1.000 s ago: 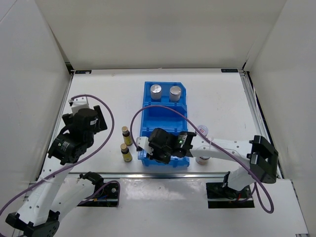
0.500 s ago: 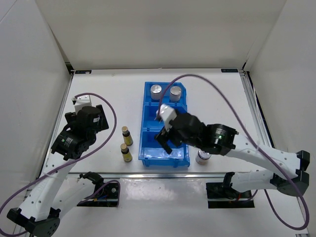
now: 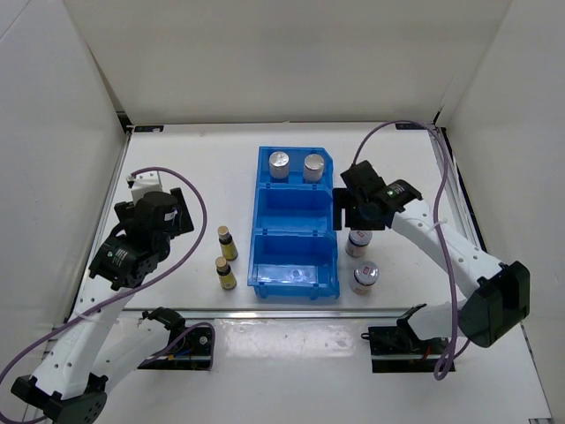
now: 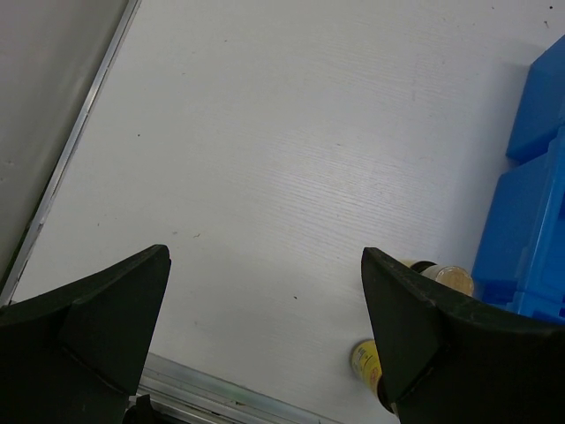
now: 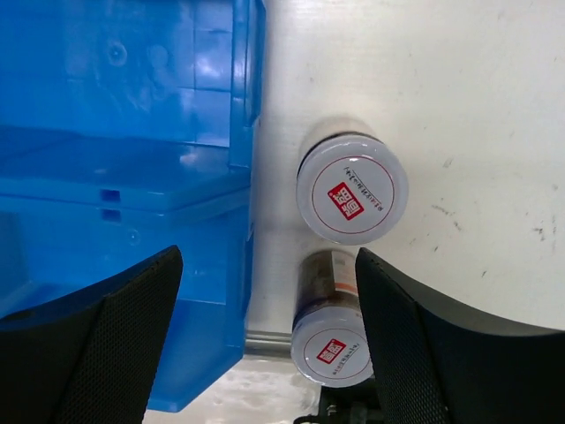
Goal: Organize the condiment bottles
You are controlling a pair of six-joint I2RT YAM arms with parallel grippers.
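Two silver-capped shakers [image 3: 279,164] [image 3: 313,165] stand in the far compartment of the blue bin [image 3: 292,231]. Right of the bin stand two jars with red-marked pale lids [image 3: 357,244] [image 3: 364,276]. My right gripper [image 3: 357,215] hovers open above the farther jar. In the right wrist view both jars [image 5: 352,188] [image 5: 334,340] show below the spread fingers [image 5: 88,336], with nothing gripped by the right gripper [image 5: 267,265]. Two tiny amber bottles [image 3: 226,240] [image 3: 226,272] stand left of the bin. My left gripper [image 4: 265,265] is open over bare table, the amber bottles [image 4: 441,276] [image 4: 364,360] beside its right finger.
The bin's middle and near compartments hold no bottle. White walls close the table on the left, back and right. A metal rail [image 3: 265,311] runs along the near edge, close to the nearer jar and amber bottle.
My right arm has swung out from over the bin's near compartment to the right, above the jars, and its jaws have opened. The left arm has barely moved.
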